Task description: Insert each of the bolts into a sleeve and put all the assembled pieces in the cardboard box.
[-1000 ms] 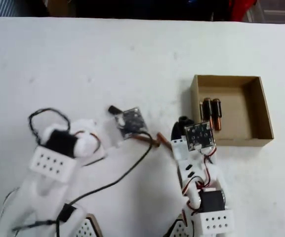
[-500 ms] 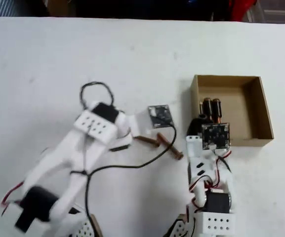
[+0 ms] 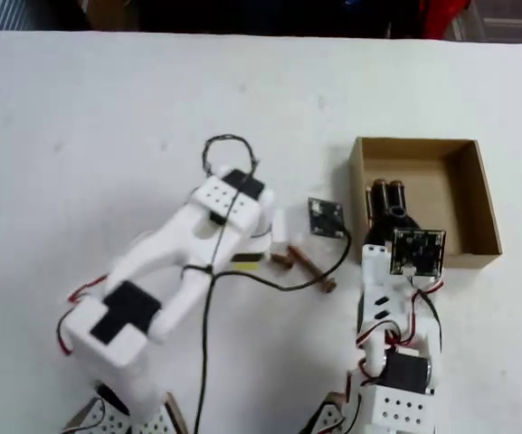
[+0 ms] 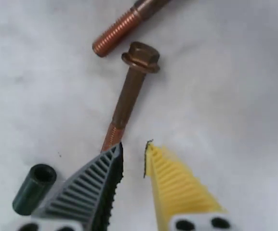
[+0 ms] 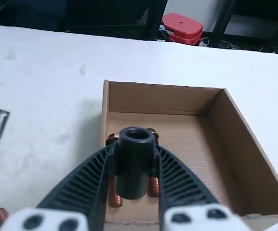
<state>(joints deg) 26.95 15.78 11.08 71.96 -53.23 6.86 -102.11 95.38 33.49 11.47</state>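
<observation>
Right gripper: your right gripper is clamped on a dark sleeve, held by its sides, with the open bore end standing clear of the fingertips.
Its place: it hangs over the floor of the cardboard box, near the wall that faces your left arm.
In the box: the assembled pieces lie side by side against the box wall that faces your left arm. The gripper partly hides them, so you cannot count them.
Left gripper: your left gripper is parted by only a narrow gap and holds nothing.
Its place: outside the cardboard box, on the side of that same wall, low over the table.
Bolt: a bolt lies flat on the table, its threaded end right at the grey fingertip.
Second bolt: a second bolt lies just beside the first one's head.
Loose sleeve: a loose sleeve, dark green, lies on the table next to the grey finger, also outside the box.
</observation>
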